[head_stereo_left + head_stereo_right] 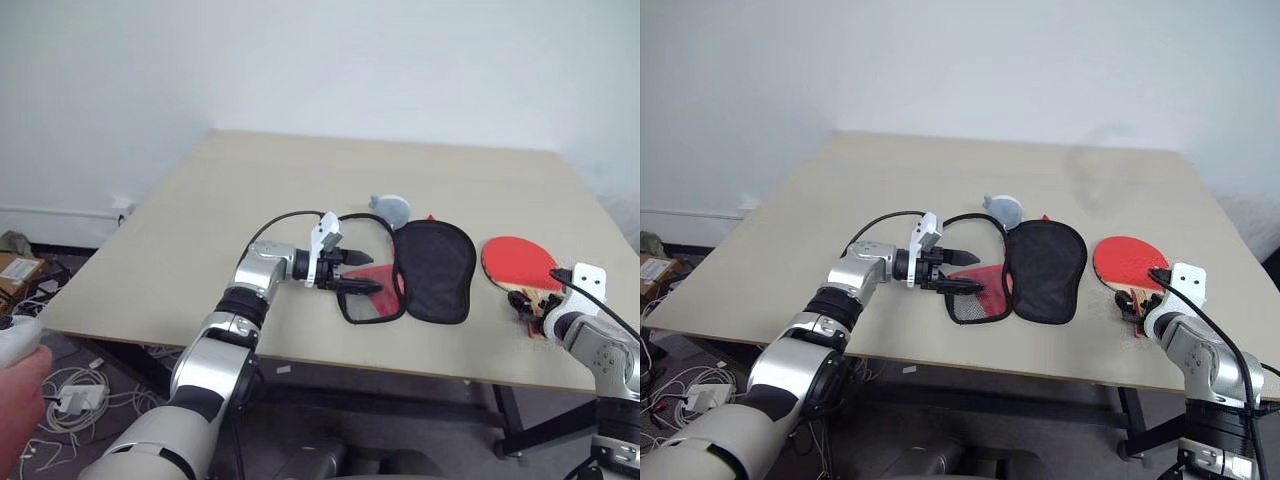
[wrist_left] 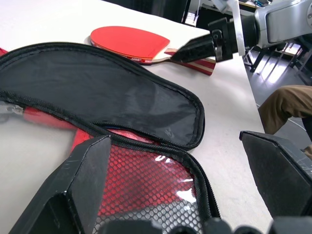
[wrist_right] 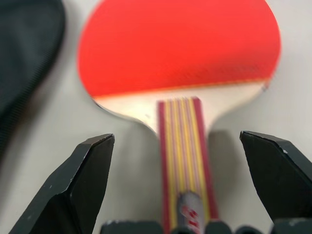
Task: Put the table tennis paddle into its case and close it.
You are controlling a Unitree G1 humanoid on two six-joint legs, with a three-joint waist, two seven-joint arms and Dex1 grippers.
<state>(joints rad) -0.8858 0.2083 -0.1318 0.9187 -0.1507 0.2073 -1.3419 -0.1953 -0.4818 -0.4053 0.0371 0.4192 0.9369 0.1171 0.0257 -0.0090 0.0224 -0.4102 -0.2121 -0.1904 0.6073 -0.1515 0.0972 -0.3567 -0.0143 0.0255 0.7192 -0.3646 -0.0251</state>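
White wall stood behind a broad beige table [image 1: 250, 190], whose far half lay bare, with plenty of free surface to the left of the robot's arms as well. Everything sat close to the near edge. At the bottom left corner of the left eye view a person's hand [image 1: 20, 385] held something pale, cut off by the frame.

Unzipped and spread open near the middle lay the case [image 1: 433, 270], its black lining upward and a similarly sized red mesh-lined flap [image 1: 372, 296] folded out to the left. Just to its right, apart from it, the table tennis paddle [image 1: 519, 260] lay flat with the red face up and the striped handle pointing toward the table's near edge. Behind the case a small grey-white round thing [image 1: 390, 209] rested, partly hidden by the black fabric.

Reaching in from the left, the left gripper [image 1: 362, 272] hovered with fingers spread wide at the flap's edge, holding nothing. Above the paddle handle, the right gripper [image 3: 185, 185] was also wide open, its two fingers on either side of the handle without touching it. From the head views its fingertips were hard to make out against the handle.
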